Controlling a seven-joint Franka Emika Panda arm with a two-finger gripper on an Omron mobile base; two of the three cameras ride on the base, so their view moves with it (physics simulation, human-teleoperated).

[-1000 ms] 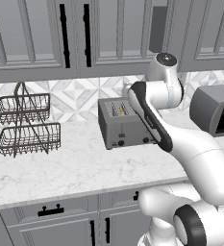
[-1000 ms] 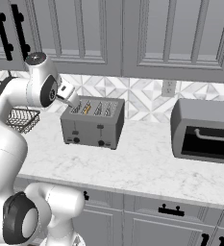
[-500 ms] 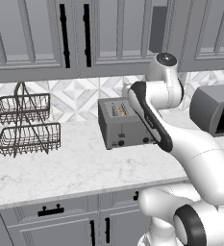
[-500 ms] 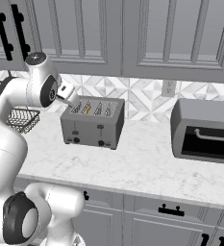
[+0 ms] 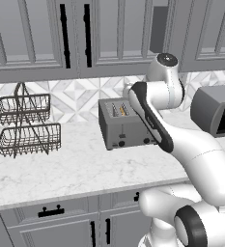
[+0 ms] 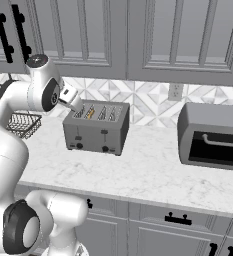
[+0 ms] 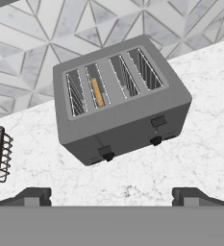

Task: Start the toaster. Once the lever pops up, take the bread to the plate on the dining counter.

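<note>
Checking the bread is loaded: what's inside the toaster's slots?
The boxy grey metal four-slot toaster holds one tan-crusted bread slice in its second slot from the left; just the top edge shows, the rest sunk inside. The other slots look empty.

One toaster (image 7: 120,103), one bread slice (image 7: 98,92)
</note>
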